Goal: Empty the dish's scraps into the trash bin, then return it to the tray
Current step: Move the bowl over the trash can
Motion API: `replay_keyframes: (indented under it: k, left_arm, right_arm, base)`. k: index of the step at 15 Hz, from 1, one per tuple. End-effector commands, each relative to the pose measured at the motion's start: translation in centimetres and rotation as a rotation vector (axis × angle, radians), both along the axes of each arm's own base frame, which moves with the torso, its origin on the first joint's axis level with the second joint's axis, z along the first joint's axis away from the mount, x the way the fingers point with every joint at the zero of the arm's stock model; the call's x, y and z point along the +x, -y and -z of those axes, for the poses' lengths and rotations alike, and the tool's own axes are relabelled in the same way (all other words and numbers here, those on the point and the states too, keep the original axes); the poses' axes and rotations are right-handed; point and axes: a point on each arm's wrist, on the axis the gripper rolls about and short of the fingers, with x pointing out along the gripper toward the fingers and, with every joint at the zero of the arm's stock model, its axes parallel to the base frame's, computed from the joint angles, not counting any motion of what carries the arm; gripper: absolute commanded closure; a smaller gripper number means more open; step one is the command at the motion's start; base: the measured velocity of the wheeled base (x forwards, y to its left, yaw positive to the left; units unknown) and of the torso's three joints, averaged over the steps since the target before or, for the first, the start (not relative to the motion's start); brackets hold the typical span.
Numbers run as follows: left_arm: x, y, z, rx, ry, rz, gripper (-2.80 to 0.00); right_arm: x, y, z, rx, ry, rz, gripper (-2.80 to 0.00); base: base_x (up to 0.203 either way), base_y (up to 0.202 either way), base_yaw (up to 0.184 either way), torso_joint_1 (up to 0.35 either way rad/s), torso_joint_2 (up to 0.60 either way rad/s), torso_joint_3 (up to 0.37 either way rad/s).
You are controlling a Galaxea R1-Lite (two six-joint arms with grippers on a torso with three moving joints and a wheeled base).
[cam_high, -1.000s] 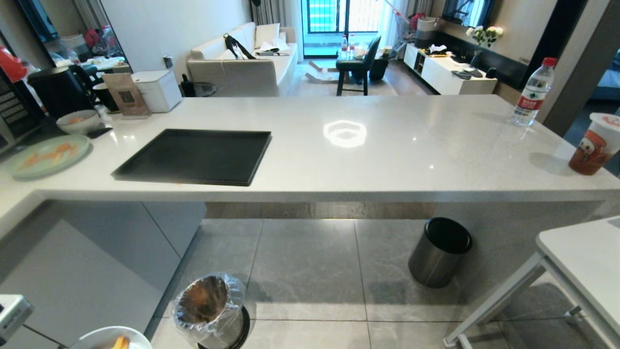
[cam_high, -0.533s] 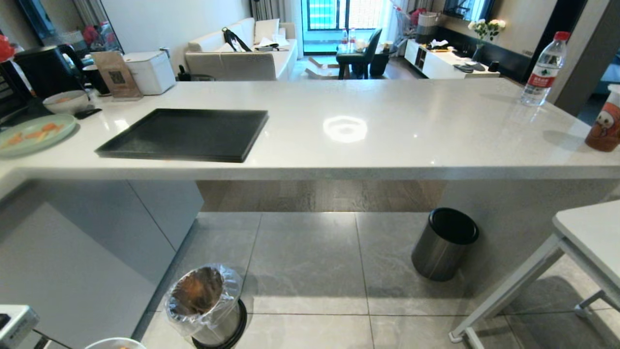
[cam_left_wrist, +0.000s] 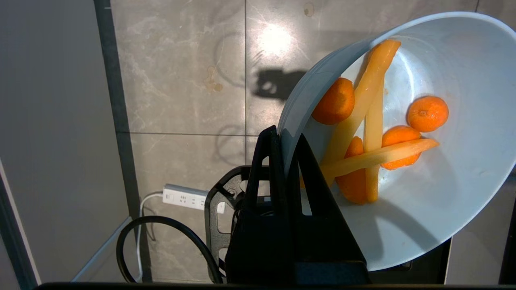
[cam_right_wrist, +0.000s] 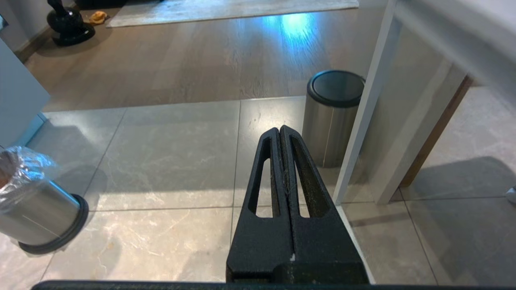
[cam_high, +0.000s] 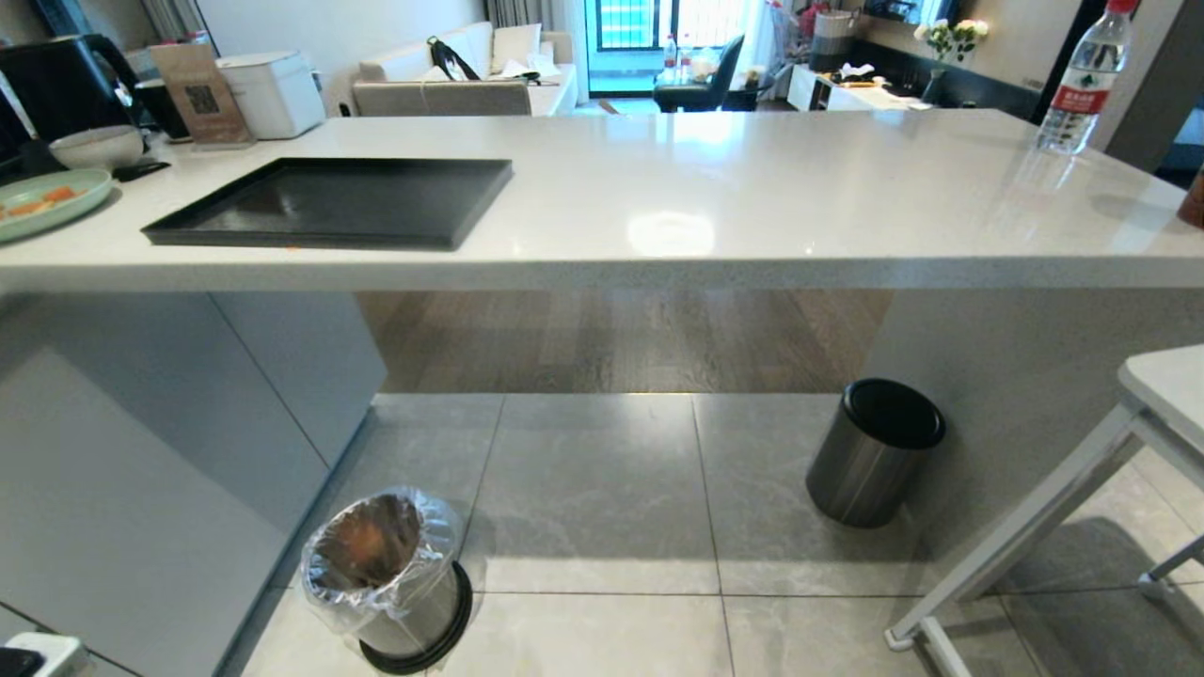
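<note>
Orange scraps (cam_left_wrist: 365,133) inside the dish (cam_left_wrist: 455,193)

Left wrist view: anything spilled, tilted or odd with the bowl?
Nothing spilled. The left pincer is shut on the dish rim; the dish is tilted, but the scraps lie inside, over bare floor tile.

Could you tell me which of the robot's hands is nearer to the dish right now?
Left. The left hand is clamped on the rim of the dish; the right hand hangs shut over the floor tiles, holding nothing.
</note>
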Motion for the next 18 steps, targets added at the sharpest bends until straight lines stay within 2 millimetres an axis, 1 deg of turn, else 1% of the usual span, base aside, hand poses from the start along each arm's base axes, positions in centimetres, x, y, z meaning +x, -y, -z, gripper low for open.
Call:
replay_keyframes:
  k: [1, 6, 12, 14, 18]
  left_arm:
    - [0.04, -0.01, -0.01, 0.005, -0.006, 0.009, 0.0]
    - [0.08, -0.01, -0.04, 0.007, -0.006, 0.01, 0.0]
    - [0.11, -0.03, -0.02, 0.006, -0.009, 0.006, 0.0]
    - [0.14, -0.04, -0.06, 0.009, -0.007, 0.004, 0.0]
    - [0.17, -0.05, -0.17, 0.012, 0.0, 0.002, 0.0]
  right_arm:
    - [0.01, 0.0, -0.01, 0.0, 0.0, 0.0, 0.0]
    - [0.01, 0.0, 0.0, 0.0, -0.001, 0.0, 0.0]
    - [0.0, 0.0, 0.0, 0.0, 0.0, 0.0, 0.0]
    - [0.0, 0.0, 0.0, 0.0, 0.0, 0.0, 0.0]
    - [0.0, 0.0, -0.01, 0.0, 0.001, -0.001, 0.0]
  base:
    - [0.0, 0.0, 0.0, -0.031, 0.46, 0.413]
    - [0.0, 0.0, 0.0, -0.004, 0.4, 0.417]
    - [0.0, 0.0, 0.0, 0.0, 0.01, 0.015]
    - [0.0, 0.0, 0.0, 0.023, 0.14, 0.15]
    - [0.0, 0.0, 0.0, 0.006, 0.03, 0.03]
